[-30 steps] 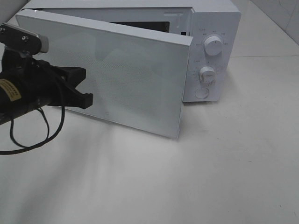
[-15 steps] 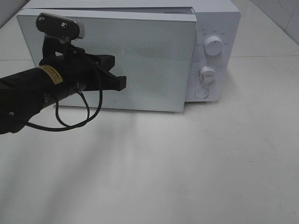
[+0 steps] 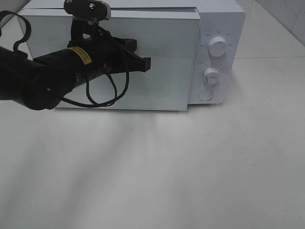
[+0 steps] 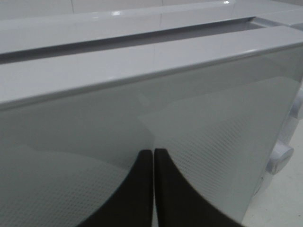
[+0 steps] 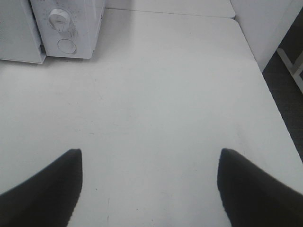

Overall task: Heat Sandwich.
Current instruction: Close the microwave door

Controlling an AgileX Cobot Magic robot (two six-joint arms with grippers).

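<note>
White microwave [image 3: 217, 28] door [image 3: 162, 57] ~shut, contents hidden; L gripper [image 3: 147, 63] closed.

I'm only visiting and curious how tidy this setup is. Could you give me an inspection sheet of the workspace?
Surface: white table, plain.
Job's things: white microwave, its door shut or nearly so; sandwich not in view.
Clutter: nothing seen.
Hands: left hand shut, tips against the door; right hand open, holding nothing, over the table.
Cables: black cable loops under the left arm, in front of the door.
Surroundings: tiled wall behind the table.
</note>
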